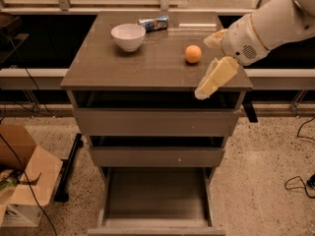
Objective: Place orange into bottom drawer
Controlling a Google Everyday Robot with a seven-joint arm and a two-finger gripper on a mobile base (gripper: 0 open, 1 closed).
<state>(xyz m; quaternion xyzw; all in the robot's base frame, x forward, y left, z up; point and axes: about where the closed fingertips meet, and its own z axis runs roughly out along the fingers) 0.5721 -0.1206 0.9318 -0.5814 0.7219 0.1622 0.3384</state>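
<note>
Rightward of orange [193, 53], spread claw [205, 65] at countertop [147, 69] edge, bottom drawer [155, 194] open.

The orange [193, 53] sits on the right part of the cabinet top [147, 68], well apart from the white bowl [128, 36] and the crushed can [153, 23] toward the back, left of centre. The gripper [203, 68] hangs over the top's near right corner, just right of the orange, fingers spread and not touching it. Below, the bottom drawer [156, 195] stands pulled out toward the near side.
</note>
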